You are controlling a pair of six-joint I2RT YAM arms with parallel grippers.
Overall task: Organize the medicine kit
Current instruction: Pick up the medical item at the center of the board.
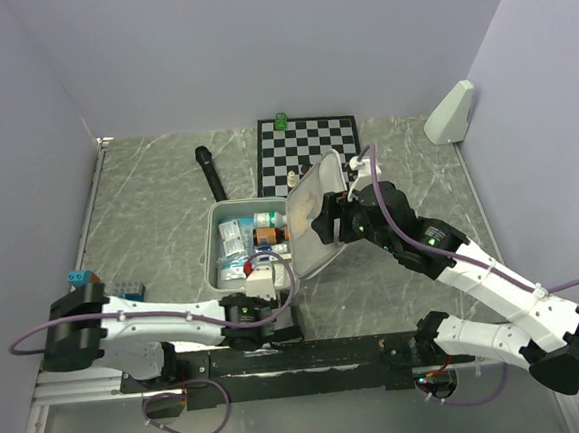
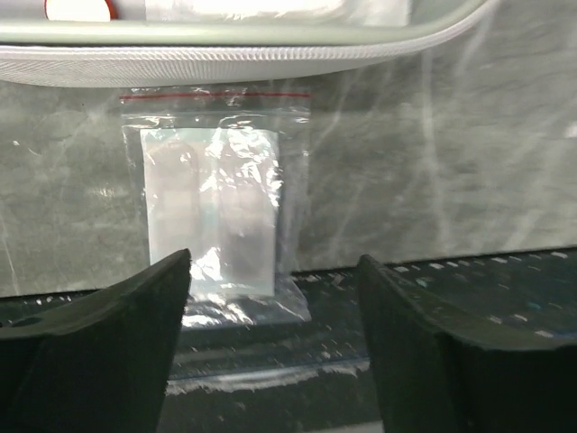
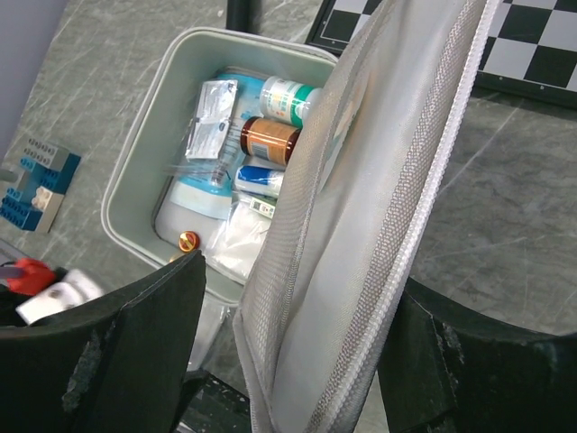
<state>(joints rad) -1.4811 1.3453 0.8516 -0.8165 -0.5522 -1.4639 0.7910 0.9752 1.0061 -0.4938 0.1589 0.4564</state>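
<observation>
Left gripper (image 2: 272, 262): mine, spread wide, nothing between my fingers.
Plastic bag (image 2: 216, 194): flat on the table (image 2: 433, 162), just ahead of my left gripper.
Right gripper (image 3: 300, 278): mine, spread wide, the raised lid (image 3: 379, 180) standing between my fingers.
Medicine kit (image 3: 135, 171): open; its tray lies ahead-left of my right gripper, with bottles (image 3: 270, 140) and packets (image 3: 212, 117) inside.

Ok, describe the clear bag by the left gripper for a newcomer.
Find the open pale grey-white clamshell medicine kit mid-table. Just outside its near rim, on the grey marbled tabletop before the left gripper, lies a flat clear plastic zip bag. Its red seal line marks it; the other supplies sit inside the case.
</observation>
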